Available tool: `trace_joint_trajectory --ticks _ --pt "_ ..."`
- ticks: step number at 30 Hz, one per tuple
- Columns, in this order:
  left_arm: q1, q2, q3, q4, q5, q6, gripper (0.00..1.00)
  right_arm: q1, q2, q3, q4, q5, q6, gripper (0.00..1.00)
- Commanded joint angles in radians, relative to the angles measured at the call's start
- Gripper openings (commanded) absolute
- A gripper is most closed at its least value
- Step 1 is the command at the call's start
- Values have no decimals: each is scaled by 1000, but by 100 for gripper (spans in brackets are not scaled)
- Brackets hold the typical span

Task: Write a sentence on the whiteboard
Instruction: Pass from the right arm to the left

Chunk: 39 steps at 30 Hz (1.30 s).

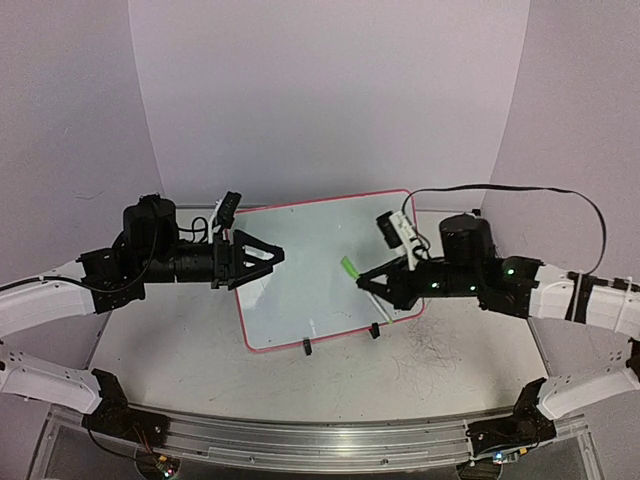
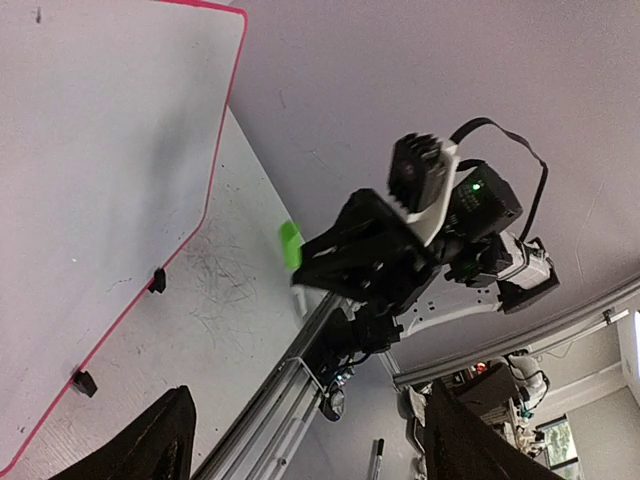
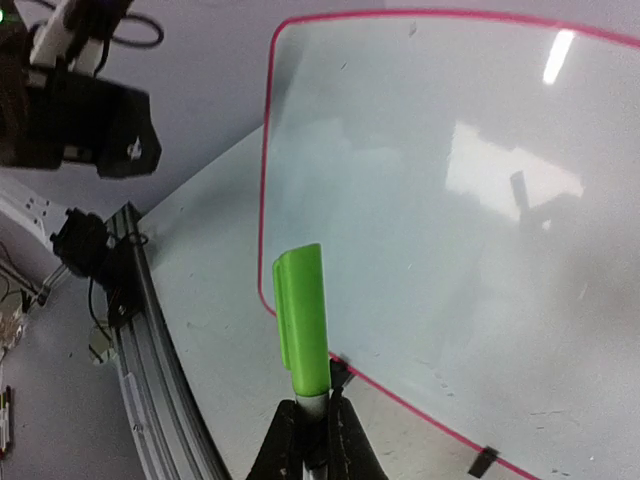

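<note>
The left gripper, matte black with two tapering wedge-shaped fingers, is hovering with its jaws spread wide and nothing between them, its tips pointing rightward. Directly under and ahead of it the whiteboard is lying on the desk. The board is a smooth, glossy white rectangle with rounded corners. A thin pink-red rim is running round it, and two small black clip feet are sitting on its near long edge. The board's long axis is running from one gripper across to the other, its right end swung slightly away from the arm bases, so the left gripper is standing over its left short edge. The desk is showing as dull white, scuffed with fine grey scribble scratches just off the board's near right corner. Over the board's right part, the right gripper, also black, is clamping its narrow fingers tight on a marker. It is pinching the pale barrel just behind a bright green, glossy plastic cap with a flat clip. The marker is sticking out slantwise across the fingertips, capped end aiming leftward and away from the arm bases, barrel running out to the near right.
</note>
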<state>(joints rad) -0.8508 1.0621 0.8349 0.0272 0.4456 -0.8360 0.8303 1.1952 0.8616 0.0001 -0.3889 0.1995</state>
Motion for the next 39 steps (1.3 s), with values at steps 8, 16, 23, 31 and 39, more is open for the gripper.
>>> trace_joint_trajectory --ticks 8,16,23,31,39 --pt "-65 102 -8 117 50 -44 71 208 232 184 123 -7 -47 0" --pt "-67 124 0 113 63 -46 62 231 242 211 126 -15 -55 0" --pt "-66 146 16 113 71 -50 39 238 249 214 126 10 -58 0" --pt "-66 127 16 113 25 -55 4 238 249 205 129 43 -15 10" --pt "-67 15 -14 144 -129 -104 0 237 54 -28 489 131 352 75"
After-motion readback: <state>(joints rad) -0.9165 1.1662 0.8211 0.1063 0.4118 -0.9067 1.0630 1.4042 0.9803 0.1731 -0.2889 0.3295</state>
